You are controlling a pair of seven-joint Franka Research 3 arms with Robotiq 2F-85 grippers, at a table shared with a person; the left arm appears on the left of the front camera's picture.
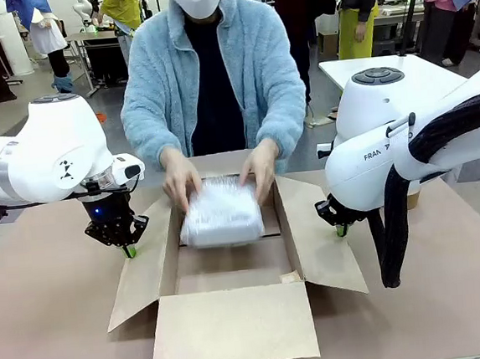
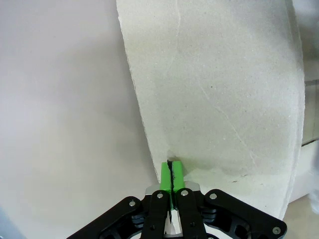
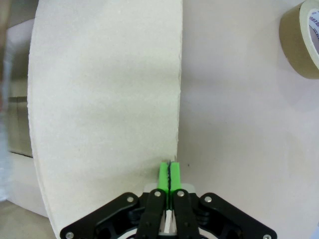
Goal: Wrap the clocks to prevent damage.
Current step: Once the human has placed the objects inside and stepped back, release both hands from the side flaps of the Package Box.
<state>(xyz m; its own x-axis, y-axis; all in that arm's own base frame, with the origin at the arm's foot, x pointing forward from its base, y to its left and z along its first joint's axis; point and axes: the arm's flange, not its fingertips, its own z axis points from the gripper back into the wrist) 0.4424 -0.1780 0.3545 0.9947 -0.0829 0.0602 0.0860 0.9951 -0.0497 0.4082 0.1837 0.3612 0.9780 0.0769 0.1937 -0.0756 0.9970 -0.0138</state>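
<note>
Open cardboard box (image 1: pixel 236 327) sits mid-bench, near and side flaps folded out, far flap upright. The clocks (image 1: pixel 220 211), a single flat bubble-wrapped bundle, are held over the far half of the box opening. One of the person's hands (image 1: pixel 180 183) grips the bundle's far picture-left corner, the other hand (image 1: pixel 261 171) the far picture-right corner. Cannot tell if the bundle touches the box floor.

Left gripper (image 1: pixel 130 250) points down at the outer edge of the left flap (image 1: pixel 143 276), well apart from the bundle. In the left wrist view its fingers (image 2: pixel 166 175) are pressed together with nothing between them, tips right at the flap (image 2: pixel 219 99) edge where it meets the bench (image 2: pixel 60 99). Contact with the cardboard unclear.

Right gripper (image 1: pixel 342 229) is partly hidden behind its own arm, just beside the right flap (image 1: pixel 321 240). In the right wrist view its fingers (image 3: pixel 164 177) are also closed flat against each other and empty, tips at the flap (image 3: pixel 104 99) edge. Brown tape roll (image 3: pixel 304 40) lies on the bench (image 3: pixel 239 124), apart from the box.
</note>
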